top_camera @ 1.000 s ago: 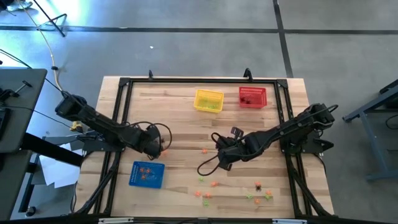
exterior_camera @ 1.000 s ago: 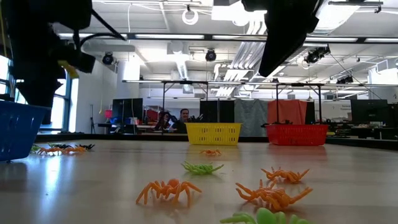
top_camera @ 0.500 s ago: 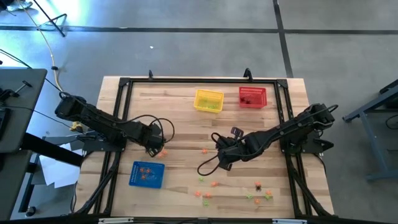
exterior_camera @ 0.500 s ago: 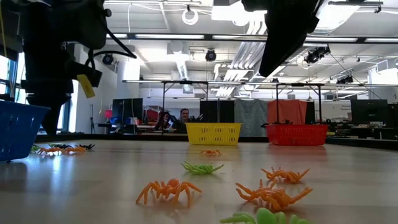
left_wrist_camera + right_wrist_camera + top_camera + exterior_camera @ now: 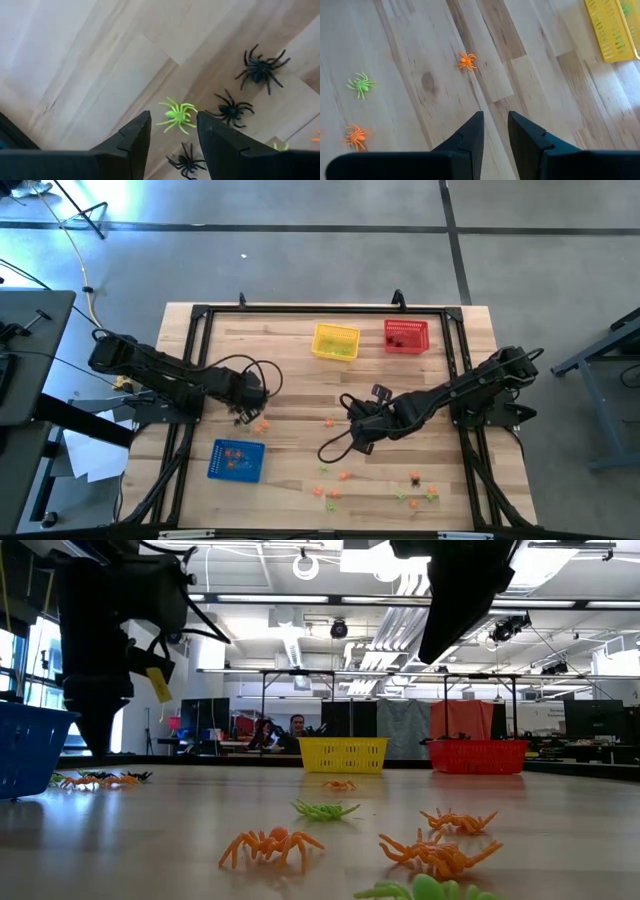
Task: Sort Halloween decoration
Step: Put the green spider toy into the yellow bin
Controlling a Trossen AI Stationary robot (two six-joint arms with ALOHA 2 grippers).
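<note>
Left fingers: the left gripper (image 5: 172, 135) has its fingers apart with nothing in them. A green spider (image 5: 176, 114) lies on the table just past the tips.
Near it: three black spiders (image 5: 260, 68) lie close by on the wood.
Right fingers: the right gripper (image 5: 495, 131) has its fingers a little apart and empty. An orange spider (image 5: 466, 60) lies ahead of it.
What could go wrong: the toys are tiny and flat. The left fingers might slide over the green spider, or pinch a black one too, since they lie so close.
Left arm: it reaches in from the left side and points down, near the blue basket (image 5: 236, 459).
Right arm: it stretches low across the middle of the table (image 5: 290, 350) and waits.
Other toys: more spiders lie along the front of the table. The yellow basket (image 5: 335, 341) and red basket (image 5: 405, 335) sit at the back.
</note>
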